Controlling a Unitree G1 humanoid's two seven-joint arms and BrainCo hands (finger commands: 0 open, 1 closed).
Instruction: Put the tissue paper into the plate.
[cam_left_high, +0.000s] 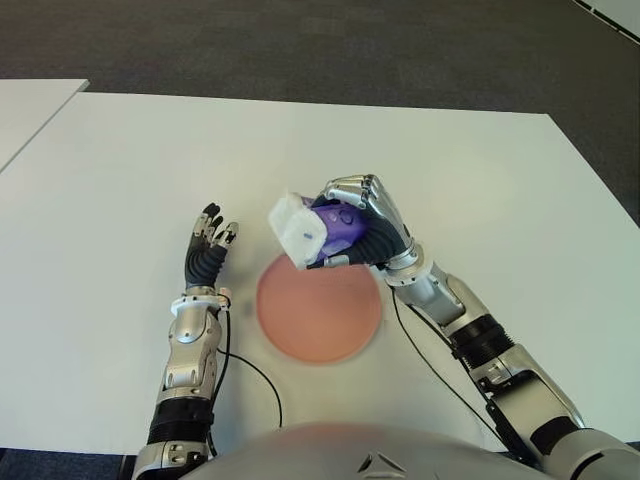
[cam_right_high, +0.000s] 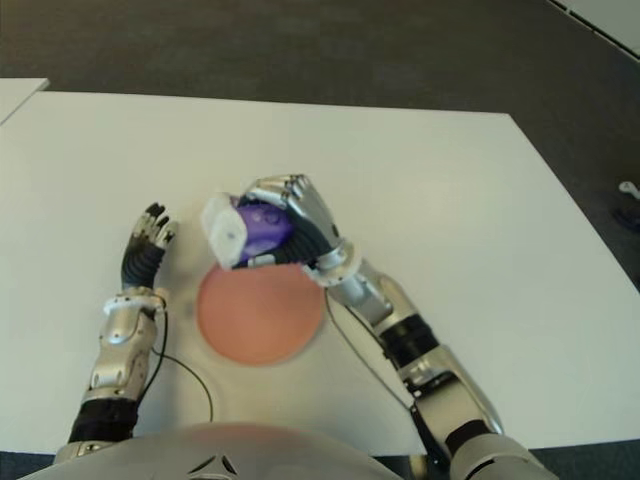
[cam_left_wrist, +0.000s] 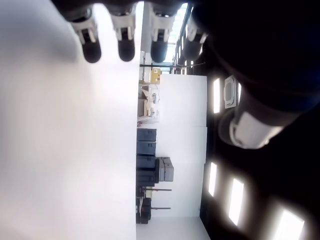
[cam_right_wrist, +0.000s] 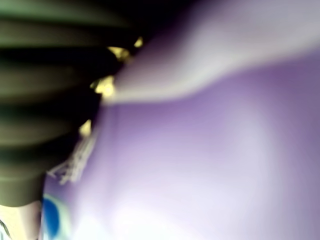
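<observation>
The robot's torso (cam_left_high: 330, 455), a smooth grey curved shell, fills the bottom centre of the eye views, nearest the camera.

The tissue paper (cam_left_high: 318, 232) is a soft purple-and-white pack with a white, blocky end facing the frame's left. It sits in the middle of the frame, held off the surface, just over the upper rim of the plate (cam_left_high: 318, 312). The right hand (cam_left_high: 362, 222) has its metallic, jointed fingers curled around the purple body of the pack, gripping it from the right side. In the right wrist view the purple wrapper fills the picture, blurred, with dark fingers along one side.

The plate is round, flat and salmon-pink with a matte surface, lying in the lower centre of the frame. Its face is bare.

The left hand (cam_left_high: 208, 250) shows at centre left, just left of the plate, fingers extended and slightly spread, holding nothing. The left wrist view shows its dark fingertips (cam_left_wrist: 91, 47) straight above the white surface.

The counter (cam_left_high: 480, 190) is white, smooth and rectangular. Its far edge runs across the upper part of the frame against dark grey carpet (cam_left_high: 300, 45); its right edge slants down the right side. Wide bare surface lies on all sides of the plate. A black cable (cam_left_high: 260, 385) trails from each forearm across the counter.
</observation>
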